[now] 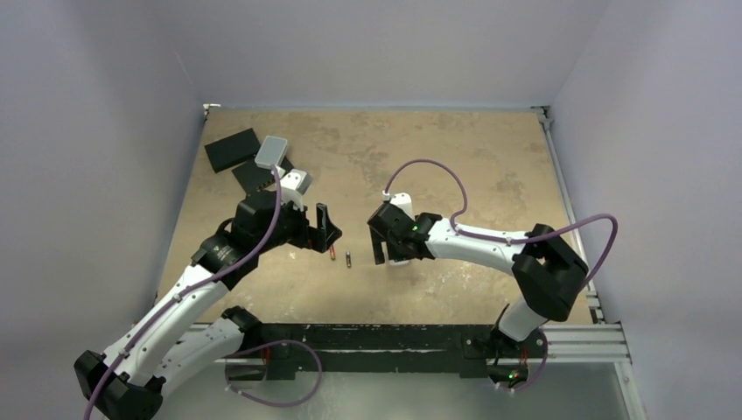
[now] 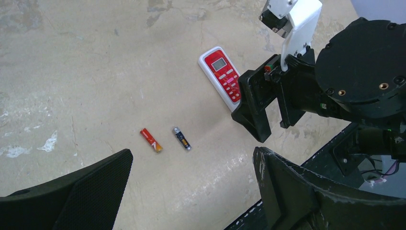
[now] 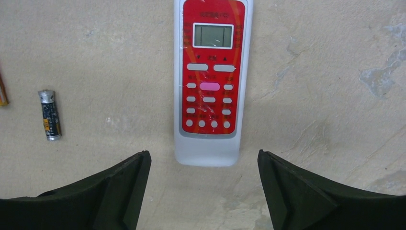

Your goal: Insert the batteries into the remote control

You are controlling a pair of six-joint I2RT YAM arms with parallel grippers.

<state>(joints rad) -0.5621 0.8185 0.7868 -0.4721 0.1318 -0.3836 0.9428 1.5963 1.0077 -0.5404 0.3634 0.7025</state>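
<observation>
Tan mottled worktop (image 1: 437, 149) was walled by pale panels. Left claw (image 2: 194, 158) was held wide open and empty above reddish-orange battery (image 2: 151, 140) and dark battery (image 2: 182, 138), laid side by side but apart, likely for pickup. Right claw (image 3: 203, 154) was spread, nothing gripped, jaws straddling near end of remote control (image 3: 210, 81), laid display-up; flipping was judged needed. Grey box (image 1: 272, 150) and black slabs (image 1: 233, 149) were parked far-left.

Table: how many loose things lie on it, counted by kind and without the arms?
Batteries: 2
Remote: 1
Black slabs: 2
Grey box: 1
Total: 6
</observation>
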